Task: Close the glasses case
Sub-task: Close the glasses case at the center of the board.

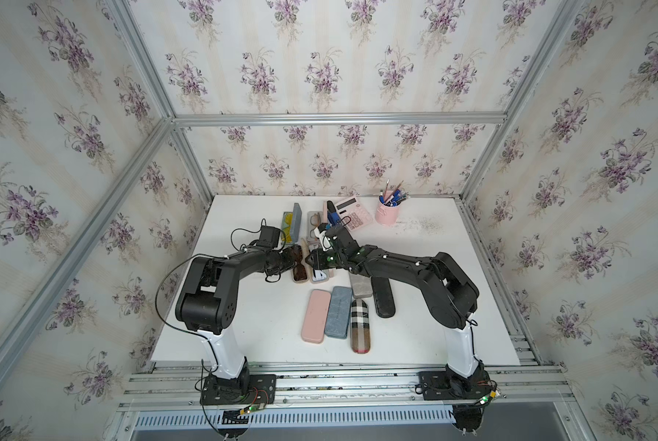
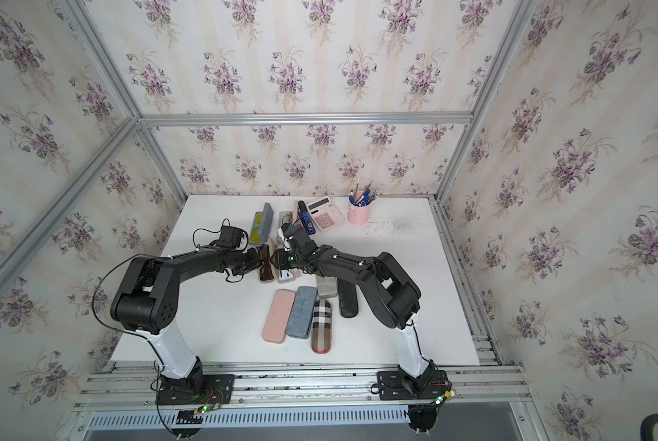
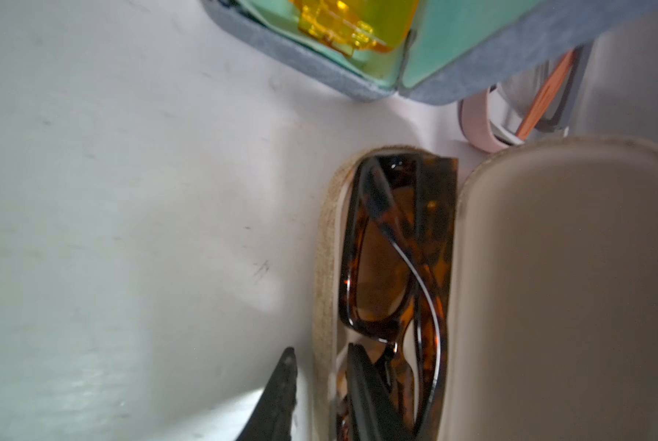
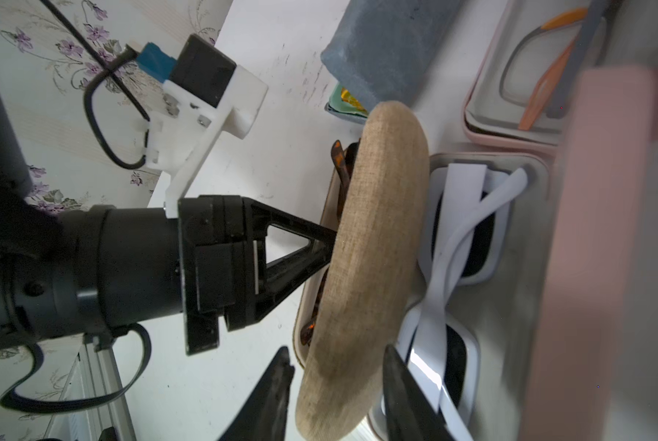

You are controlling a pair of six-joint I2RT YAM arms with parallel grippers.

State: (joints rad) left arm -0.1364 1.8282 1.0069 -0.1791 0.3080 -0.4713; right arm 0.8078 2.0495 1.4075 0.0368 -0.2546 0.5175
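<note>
The two arm bases (image 1: 237,385) sit nearest, on the front rail, in both top views. On the white table (image 1: 243,324) lie five shut cases: pink (image 1: 313,316), blue (image 1: 338,312), plaid (image 1: 360,326), grey (image 1: 360,284) and black (image 1: 384,298). Behind them are four open cases (image 1: 291,225). One is the tan case (image 1: 300,269), which holds brown sunglasses (image 1: 300,263) and lies mid-table between the claws. At the back stand one calculator (image 1: 352,214), one stapler (image 1: 333,218) and one pink cup (image 1: 386,214) of pens. The left gripper (image 1: 292,259) and right gripper (image 1: 309,260) meet over the tan case. The arms cover much of it, and the jaws cannot be made out here.

Left wrist: two fingers, cut off by the frame edge, stand apart astride the rim (image 3: 323,267). The outer finger (image 3: 281,389) is over the table and the inner finger (image 3: 365,397) is over the sunglasses. A strip of table shows beside the rim, so nothing is clamped. The lid (image 3: 549,286) is blurred.

Right wrist: two fingers (image 4: 274,397) stand apart astride the tilted lid's edge, with a gap on one side, so they are not gripping. The lid hides the left gripper's tips. One pair of white sunglasses (image 4: 457,244) lies in the next case. A pink blur (image 4: 602,267) covers the far side.
</note>
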